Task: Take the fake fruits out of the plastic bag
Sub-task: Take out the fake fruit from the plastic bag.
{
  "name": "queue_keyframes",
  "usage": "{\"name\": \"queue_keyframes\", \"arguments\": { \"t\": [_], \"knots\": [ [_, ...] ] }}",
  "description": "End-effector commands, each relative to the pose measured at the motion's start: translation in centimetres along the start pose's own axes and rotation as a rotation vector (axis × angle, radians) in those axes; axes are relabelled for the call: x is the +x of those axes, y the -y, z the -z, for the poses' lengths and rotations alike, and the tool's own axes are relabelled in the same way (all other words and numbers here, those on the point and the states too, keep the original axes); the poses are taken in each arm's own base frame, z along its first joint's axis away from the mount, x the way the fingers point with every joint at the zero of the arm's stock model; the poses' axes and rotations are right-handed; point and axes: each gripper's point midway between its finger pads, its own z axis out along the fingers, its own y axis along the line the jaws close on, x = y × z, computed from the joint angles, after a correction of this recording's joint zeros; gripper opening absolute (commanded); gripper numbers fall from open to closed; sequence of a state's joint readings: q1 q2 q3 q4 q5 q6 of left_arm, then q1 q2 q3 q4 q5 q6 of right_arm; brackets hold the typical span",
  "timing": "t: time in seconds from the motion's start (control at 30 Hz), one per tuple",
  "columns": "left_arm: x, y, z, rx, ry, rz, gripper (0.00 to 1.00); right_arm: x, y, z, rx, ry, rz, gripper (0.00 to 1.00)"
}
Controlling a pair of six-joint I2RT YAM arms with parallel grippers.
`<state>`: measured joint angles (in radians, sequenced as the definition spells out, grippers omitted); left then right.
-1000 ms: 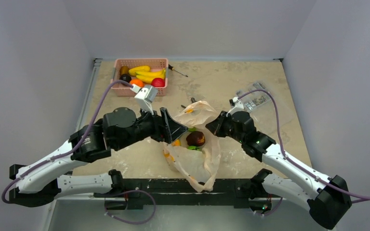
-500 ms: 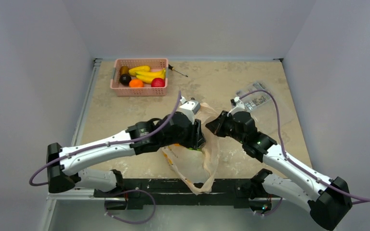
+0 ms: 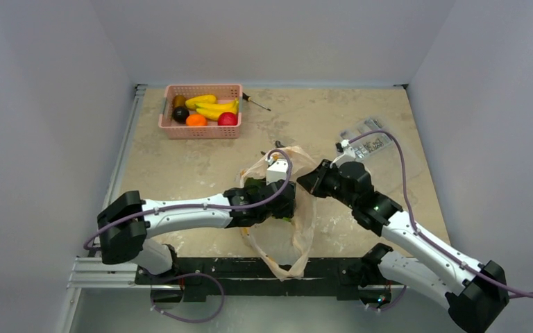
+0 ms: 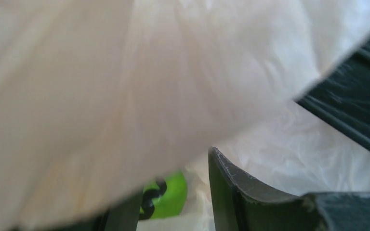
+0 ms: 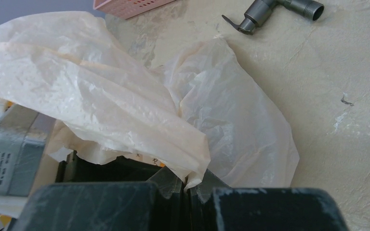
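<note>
The pale peach plastic bag (image 3: 300,232) lies crumpled between the arms, its mouth held up. My right gripper (image 5: 188,185) is shut on a fold of the bag's edge (image 5: 192,163); from above it (image 3: 312,182) sits at the bag's right rim. My left gripper (image 3: 281,205) reaches inside the bag. In the left wrist view a green striped ball (image 4: 171,195) sits between the left gripper's (image 4: 173,204) parted fingers, close to the left one, with a gap of bag film before the right finger (image 4: 226,187). Bag film hides most of that view. No other fruit shows inside the bag.
A pink basket (image 3: 201,132) at the back left holds bananas, an orange ball, a red apple and dark fruits. A screwdriver (image 3: 257,103) lies beside it. A clear packet (image 3: 368,142) is at the right. A grey metal fitting (image 5: 274,12) lies just beyond the bag.
My left arm swung in from the left and pushed its gripper into the bag's mouth, covering the maroon fruit; its jaws narrowed. The right gripper kept hold of the bag edge.
</note>
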<state>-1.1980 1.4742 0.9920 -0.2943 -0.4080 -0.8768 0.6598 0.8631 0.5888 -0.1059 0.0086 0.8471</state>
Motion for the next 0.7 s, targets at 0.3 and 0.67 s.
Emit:
{"name": "queue_keyframes", "arguments": {
  "t": [0.3, 0.67],
  "knots": [
    [-2.2, -1.5, -5.1, -0.139, 0.077, 0.027, 0.91, -0.2, -0.1, 0.8, -0.023, 0.019, -0.006, 0.0],
    [1.1, -1.5, -7.8, -0.106, -0.032, -0.022, 0.82, 0.8, 1.4, 0.4, 0.011, 0.008, 0.004, 0.0]
  ]
}}
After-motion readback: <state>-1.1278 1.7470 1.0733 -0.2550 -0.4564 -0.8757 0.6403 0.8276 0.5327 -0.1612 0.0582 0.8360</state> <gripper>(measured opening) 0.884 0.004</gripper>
